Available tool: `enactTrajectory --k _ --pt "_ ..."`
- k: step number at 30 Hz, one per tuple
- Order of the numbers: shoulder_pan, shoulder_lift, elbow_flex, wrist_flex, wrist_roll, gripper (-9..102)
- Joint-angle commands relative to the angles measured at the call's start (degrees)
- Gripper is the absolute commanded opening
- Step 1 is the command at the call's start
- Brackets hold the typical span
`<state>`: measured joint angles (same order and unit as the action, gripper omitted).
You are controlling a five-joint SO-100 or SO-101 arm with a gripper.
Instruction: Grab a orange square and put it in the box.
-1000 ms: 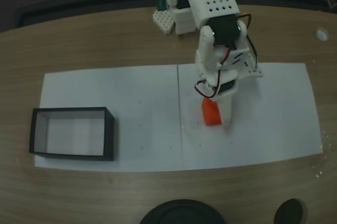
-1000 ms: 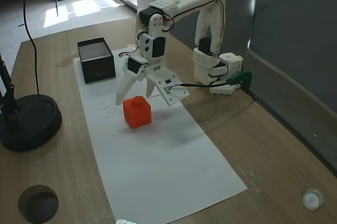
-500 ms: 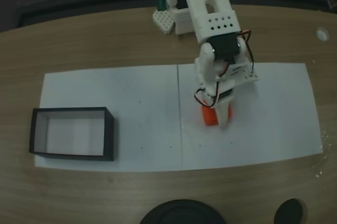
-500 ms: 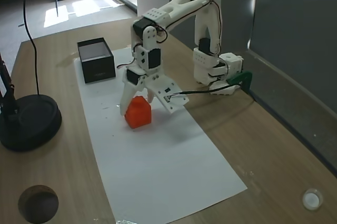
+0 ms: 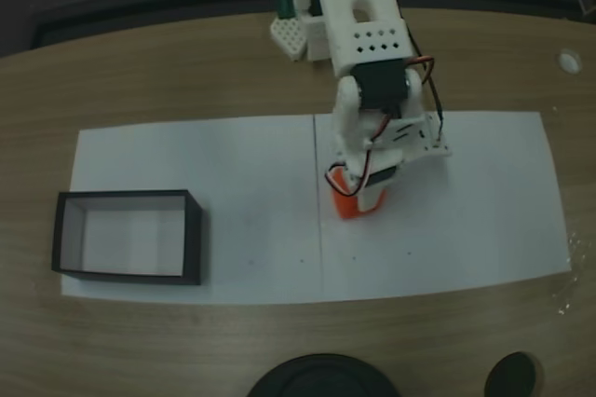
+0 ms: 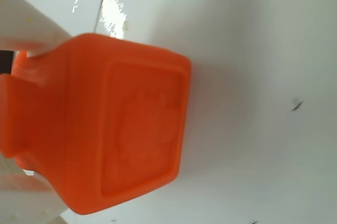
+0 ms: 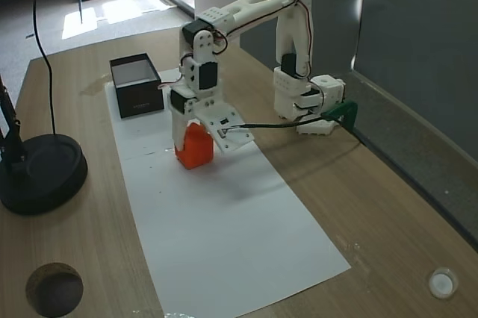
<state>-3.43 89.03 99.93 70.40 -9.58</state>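
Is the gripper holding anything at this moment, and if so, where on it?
The gripper straddles the orange cube, its fingers against opposite side faces. The cube sits on the white paper; whether the grip is firm cannot be told.

In one fixed view we look straight down on the table (image 5: 186,71), arm base at the top edge. In another fixed view we stand off a table corner, looking obliquely along the white paper (image 7: 224,236) toward the box (image 7: 137,85). Both share paper, box and arm. In the wrist view we sit very close above the orange square (image 6: 105,129).
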Motion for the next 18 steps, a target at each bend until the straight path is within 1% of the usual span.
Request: enactTrajectory --k 1,8,12,15,18 --pt "7.7 4.4 -9.8 0.1 0.0 5" --pt "29.4 7.1 -30.3 0.1 -0.1 6" --pt "40.0 5.3 -37.2 -0.8 -0.2 6" --pt "43.8 1.8 -40.1 -0.9 -2.2 6" --pt "44.7 -1.5 -40.6 -1.0 -3.7 6"
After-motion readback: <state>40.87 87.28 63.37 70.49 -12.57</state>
